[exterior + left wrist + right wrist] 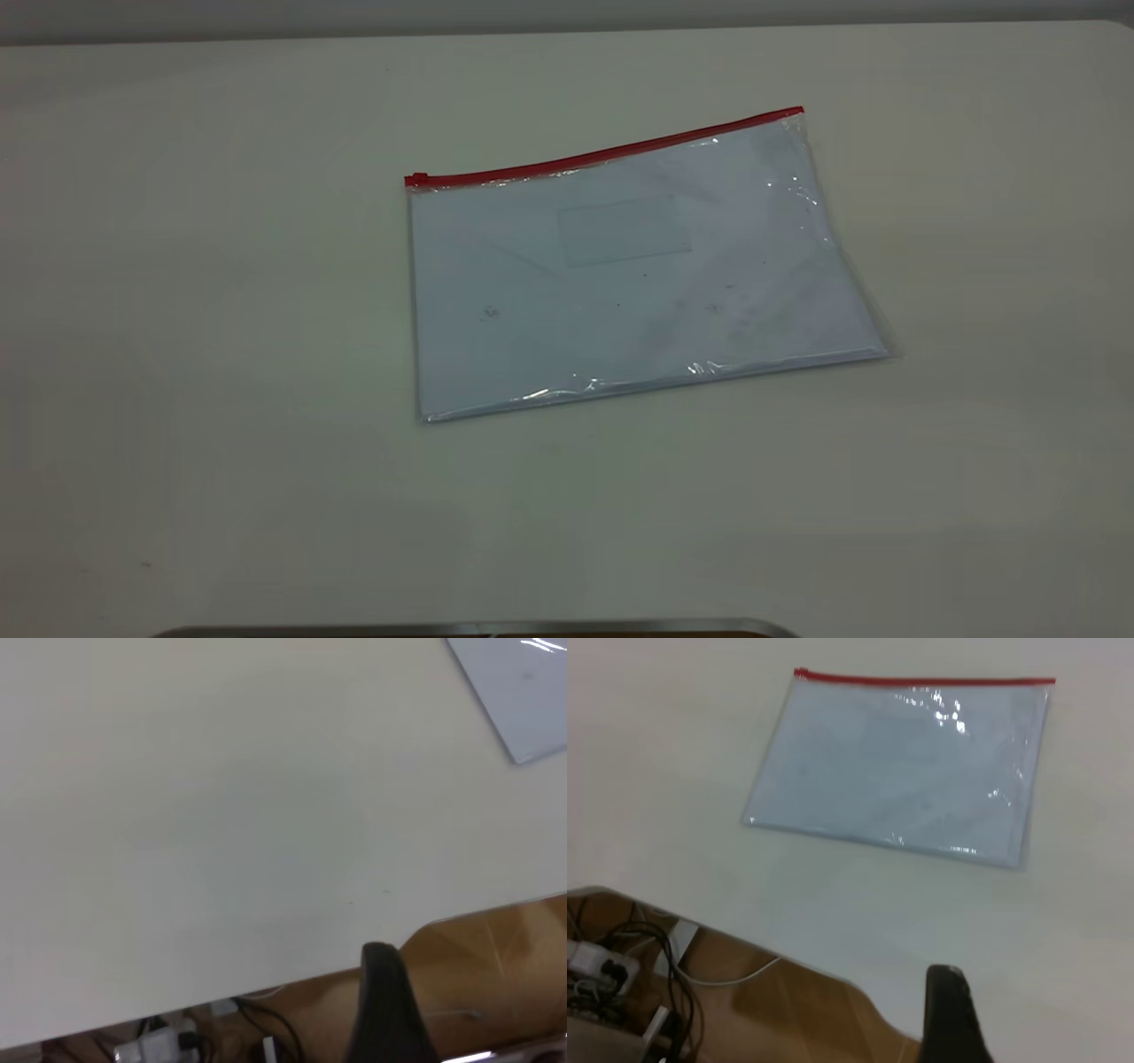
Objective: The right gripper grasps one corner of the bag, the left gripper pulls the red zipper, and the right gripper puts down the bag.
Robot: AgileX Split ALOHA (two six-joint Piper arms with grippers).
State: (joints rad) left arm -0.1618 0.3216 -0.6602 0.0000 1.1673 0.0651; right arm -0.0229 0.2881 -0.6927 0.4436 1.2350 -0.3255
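- We see the bag (633,275) lying flat on the table (221,354), a little right of centre in the exterior view, with bare surface on every side of it.
- Its long edges run slightly askew to the table's far edge, the right end sitting farther back than the left.
- The red zipper (611,155) runs along the far long edge; its small slider tab (416,180) sits at the left end of that strip.
- The near long edge and both short edges lie clear of the table's rim, and nothing touches the bag.
- Inside the clear bag we see white paper filling nearly the whole pouch; a small rectangular pocket (625,230) shows on the front, near the zipper side.
- The plastic glints along the near edge and at the right short edge.
- Neither arm shows in the exterior view. In the left wrist view one dark finger (385,1010) of the left gripper hangs past the table's edge, with only a corner of the bag in view, well apart from it.
- In the right wrist view one dark finger (950,1019) of the right gripper shows near the table's edge, well apart from the bag.
- We cannot tell how either gripper's fingers stand, since only one shows.
- The table is plain pale; beyond its edge we see brown flooring (771,1001) and loose cables (620,966).
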